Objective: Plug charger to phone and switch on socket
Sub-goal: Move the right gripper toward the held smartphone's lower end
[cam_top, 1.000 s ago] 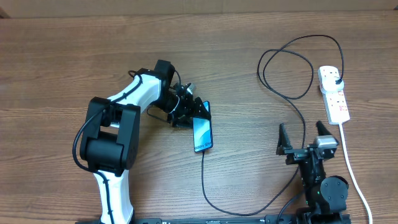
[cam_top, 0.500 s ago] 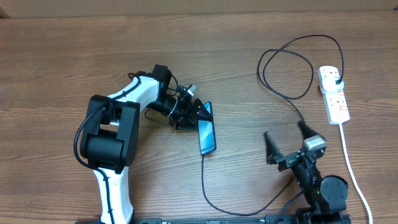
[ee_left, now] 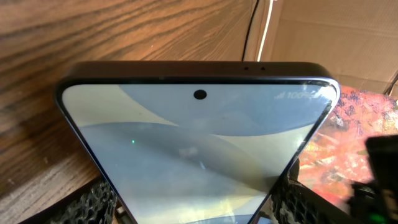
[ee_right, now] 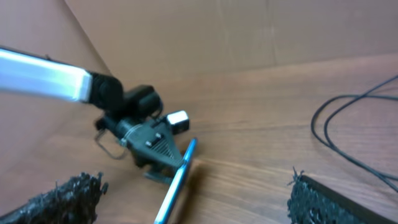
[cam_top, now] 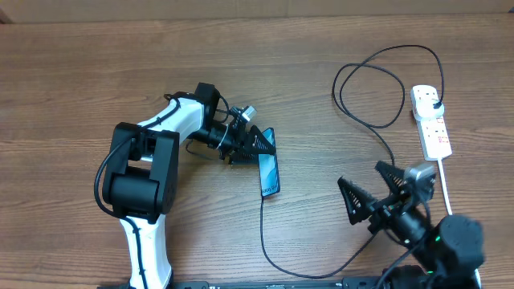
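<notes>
Brown wood-grain surface (cam_top: 80, 64) fills the overhead view. On it the left claw (cam_top: 259, 144) grips the far end of the phone (cam_top: 270, 172), which stands tipped on one long edge. The charger (cam_top: 263, 233) meets the phone's near end, though I cannot tell whether its tip is fully seated. From there it loops away to the socket (cam_top: 432, 124), well apart from the phone, where the white plug (cam_top: 434, 104) sits in the far outlet. Between phone and socket hangs the right claw (cam_top: 360, 175), spread wide and holding nothing.

From the left wrist, the lit screen (ee_left: 199, 162) fills the frame, with the pads (ee_left: 93, 200) pressing on either side of the phone. The hold looks secure.

From the right wrist, its fingers (ee_right: 62, 199) stand wide apart with nothing between them, facing the phone rather than the socket.

By my reading, the phone is what the right claw goes to next, not the switch, which is too small to make out here. The right claw should move toward the phone and close its fingers there — passing above the charger's loops, not through them. The left claw should hold steady so the connector isn't tugged.
</notes>
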